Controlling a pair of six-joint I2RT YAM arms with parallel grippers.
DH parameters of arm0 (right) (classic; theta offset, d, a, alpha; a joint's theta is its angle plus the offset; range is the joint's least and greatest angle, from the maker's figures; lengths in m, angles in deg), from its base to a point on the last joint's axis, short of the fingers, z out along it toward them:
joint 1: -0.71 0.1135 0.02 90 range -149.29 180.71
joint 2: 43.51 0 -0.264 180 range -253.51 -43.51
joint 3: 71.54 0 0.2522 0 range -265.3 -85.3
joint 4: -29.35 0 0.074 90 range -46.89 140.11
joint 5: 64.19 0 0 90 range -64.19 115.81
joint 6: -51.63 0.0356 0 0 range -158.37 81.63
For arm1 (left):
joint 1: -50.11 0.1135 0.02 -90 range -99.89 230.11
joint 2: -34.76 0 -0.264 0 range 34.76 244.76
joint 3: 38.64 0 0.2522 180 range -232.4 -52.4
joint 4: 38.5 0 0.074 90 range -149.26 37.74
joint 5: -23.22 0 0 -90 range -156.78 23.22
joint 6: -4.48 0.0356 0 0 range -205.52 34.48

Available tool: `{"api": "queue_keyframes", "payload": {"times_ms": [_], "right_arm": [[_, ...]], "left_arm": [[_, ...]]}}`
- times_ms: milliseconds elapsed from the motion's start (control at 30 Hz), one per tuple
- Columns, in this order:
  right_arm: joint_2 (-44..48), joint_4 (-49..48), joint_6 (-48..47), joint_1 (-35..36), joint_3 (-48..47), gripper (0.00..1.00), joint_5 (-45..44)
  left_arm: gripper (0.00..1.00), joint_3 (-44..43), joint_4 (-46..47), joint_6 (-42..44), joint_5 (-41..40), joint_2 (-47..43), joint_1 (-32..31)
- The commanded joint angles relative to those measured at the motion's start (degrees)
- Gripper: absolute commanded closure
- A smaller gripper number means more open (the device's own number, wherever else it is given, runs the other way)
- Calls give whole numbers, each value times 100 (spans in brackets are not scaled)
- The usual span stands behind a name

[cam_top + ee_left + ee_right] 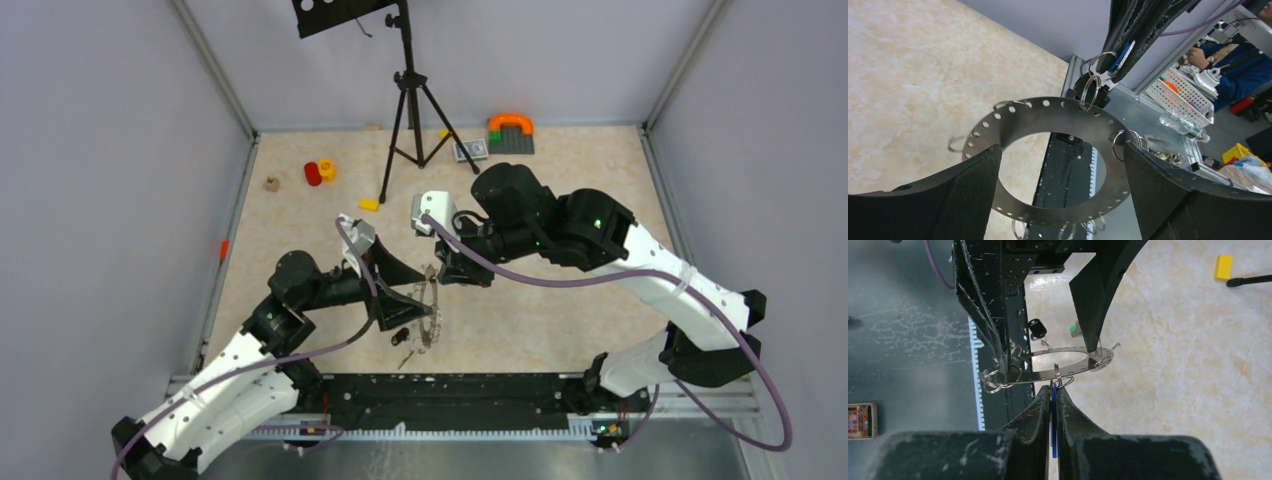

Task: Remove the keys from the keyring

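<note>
Now: my left gripper [1058, 175], spread wide, is at the keyring [1048, 112] without gripping it above the table. My right gripper [1053, 390] is clenched on the blue-tagged key [1053, 420]. Advice: brace the keyring steady and work the key's split ring [1064, 380] off slowly.
</note>
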State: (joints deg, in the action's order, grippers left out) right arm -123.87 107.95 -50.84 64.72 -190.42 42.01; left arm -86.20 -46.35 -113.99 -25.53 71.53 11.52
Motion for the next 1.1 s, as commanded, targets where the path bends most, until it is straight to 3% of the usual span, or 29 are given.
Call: {"api": "queue_keyframes", "payload": {"times_ms": [0, 233, 433, 600, 833, 1067], "right_arm": [[73, -207, -107, 59, -220, 100, -87], [101, -179, -123, 53, -232, 100, -58], [99, -53, -192, 59, -305, 100, 36], [100, 87, -249, 56, -359, 100, 245], [63, 266, -389, 52, -476, 100, 691], [-6, 383, -483, 53, -720, 100, 880]], "left_arm": [[9, 139, 752, -451, 364, -22, -8], [9, 67, 304, -192, 241, -254, -8], [7, -523, -1004, 933, -579, -466, -8], [1, -703, -1095, 2038, -1104, -587, -8], [1, -818, -732, 3594, -601, -615, -8], [1, -1108, -639, 3770, 367, 2, -8]]}}
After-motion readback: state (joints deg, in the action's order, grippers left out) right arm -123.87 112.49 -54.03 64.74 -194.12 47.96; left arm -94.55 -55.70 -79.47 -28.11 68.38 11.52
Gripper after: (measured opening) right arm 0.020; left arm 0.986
